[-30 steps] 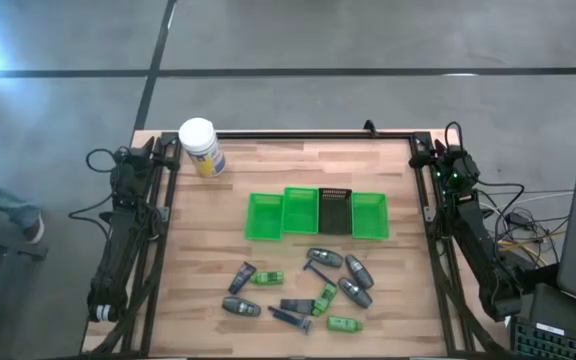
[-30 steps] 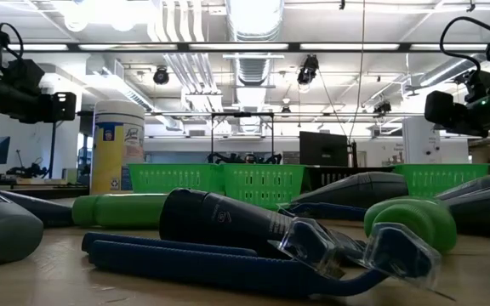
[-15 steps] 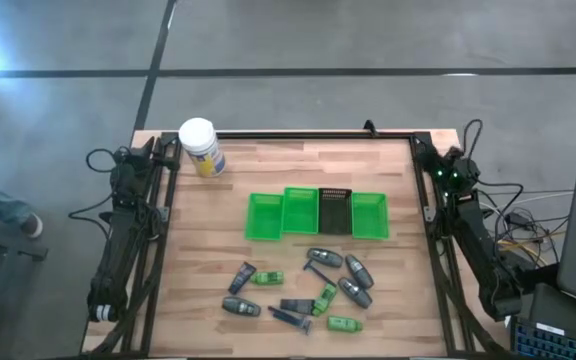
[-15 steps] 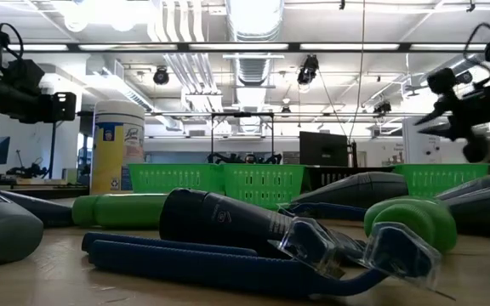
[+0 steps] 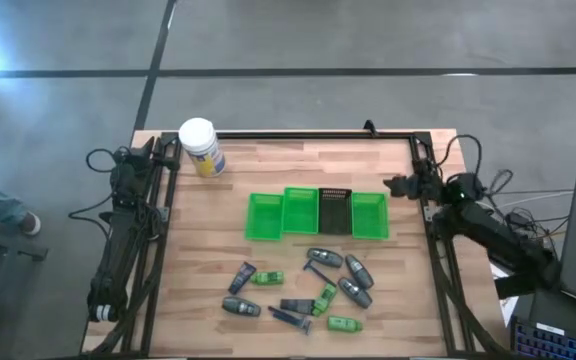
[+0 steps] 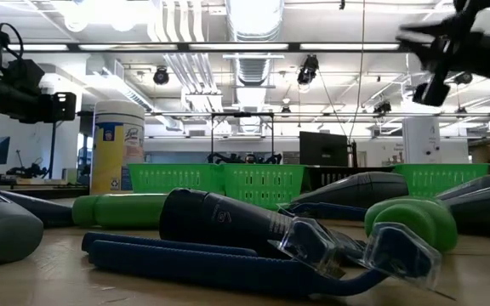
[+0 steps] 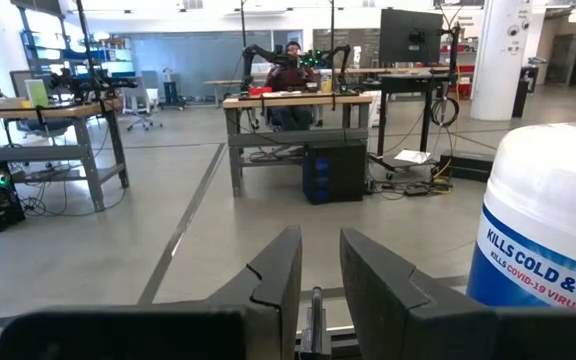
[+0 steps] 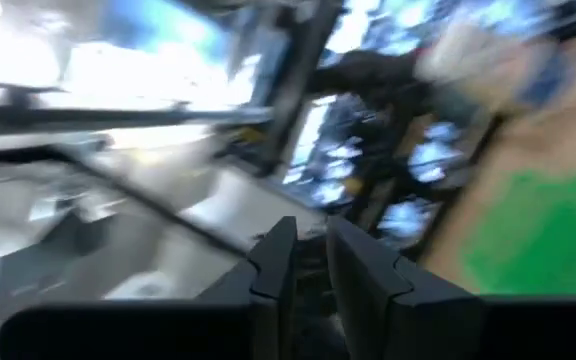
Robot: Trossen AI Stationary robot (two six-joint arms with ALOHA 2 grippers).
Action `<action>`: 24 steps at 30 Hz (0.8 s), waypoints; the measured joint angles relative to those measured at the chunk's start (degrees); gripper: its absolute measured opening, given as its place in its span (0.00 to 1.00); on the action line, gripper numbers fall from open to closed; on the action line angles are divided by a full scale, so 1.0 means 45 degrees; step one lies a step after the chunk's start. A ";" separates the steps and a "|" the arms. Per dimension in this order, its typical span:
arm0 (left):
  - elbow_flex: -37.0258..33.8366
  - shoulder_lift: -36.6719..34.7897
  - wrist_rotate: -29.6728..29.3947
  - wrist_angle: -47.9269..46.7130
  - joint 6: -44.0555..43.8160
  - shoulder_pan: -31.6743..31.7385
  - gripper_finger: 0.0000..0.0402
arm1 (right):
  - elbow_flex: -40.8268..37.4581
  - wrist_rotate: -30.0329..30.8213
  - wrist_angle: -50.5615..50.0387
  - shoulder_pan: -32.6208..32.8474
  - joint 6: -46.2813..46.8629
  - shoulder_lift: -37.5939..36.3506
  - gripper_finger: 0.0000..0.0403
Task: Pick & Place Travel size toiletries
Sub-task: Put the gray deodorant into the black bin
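The travel size toiletries lie scattered flat on the near middle of the wooden table: dark grey bottles, small green bottles and thin razors. In the low view a blue razor and a dark bottle fill the foreground. My right gripper hangs in the air by the table's right edge, next to the rightmost bin, fingers slightly open, holding nothing. My left gripper waits slightly open at the far-left corner beside the white canister.
A row of green bins with one dark insert stands across the table's middle, beyond the toiletries. The white yellow-labelled canister stands at the far-left corner. A raised black frame runs along the far edge. Bare wood lies left and right of the toiletries.
My right arm has left its place at the far-right corner. It has risen and swung toward the table's left, so its gripper now points over the table's right edge toward the rightmost bin. The toiletries have not moved.
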 joint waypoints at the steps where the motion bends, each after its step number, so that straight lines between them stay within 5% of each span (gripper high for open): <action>1: -0.0001 0.0000 0.0000 0.0000 0.0001 0.0000 0.19 | 0.0005 0.0748 -0.0228 0.1168 0.0167 0.0053 0.15; 6: -0.0002 0.0000 0.0001 0.0005 0.0001 0.0000 0.19 | -0.0033 0.3106 -0.4890 0.8001 0.2226 0.0875 0.14; 14: -0.0004 0.0000 0.0005 0.0010 -0.0001 0.0000 0.19 | 0.0545 1.2184 -0.4545 1.7877 0.5894 0.3246 0.09; 20: -0.0004 0.0000 0.0005 0.0015 -0.0001 0.0000 0.19 | 0.2292 1.6679 -0.4714 2.0442 0.7489 0.5961 0.05; 24: -0.0004 0.0005 0.0005 0.0015 -0.0001 0.0000 0.19 | 0.3278 1.6890 -0.5595 1.9921 0.7816 0.7510 0.02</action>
